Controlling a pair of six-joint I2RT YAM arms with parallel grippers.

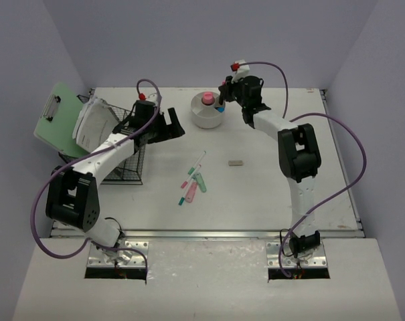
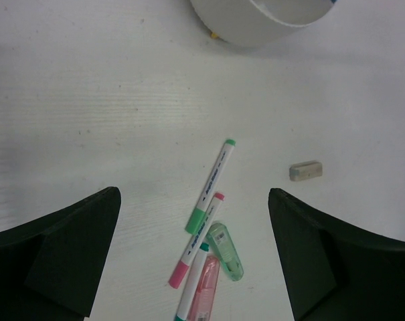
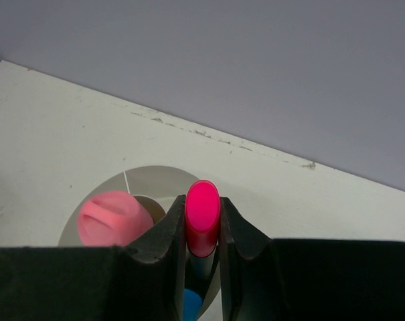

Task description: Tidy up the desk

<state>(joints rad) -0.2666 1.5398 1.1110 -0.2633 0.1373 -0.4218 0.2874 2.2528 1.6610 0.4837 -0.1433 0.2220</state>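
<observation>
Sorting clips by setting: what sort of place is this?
Likely a lab robot test cell staged as a desk: an off-white tabletop boxed in by plain lavender walls, with loose markers and a green clipboard as props.

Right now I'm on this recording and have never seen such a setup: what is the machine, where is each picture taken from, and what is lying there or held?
Two robot arms are bolted at the desk's near edge. The wide picture looks down from above and behind them; the other two come from cameras on each wrist. The left pincer is open and empty; its camera sees loose markers and a small grey eraser. The right pincer grips a pink-capped marker over a white round cup holding a pink object. At left are a wire basket and a green clipboard.
</observation>
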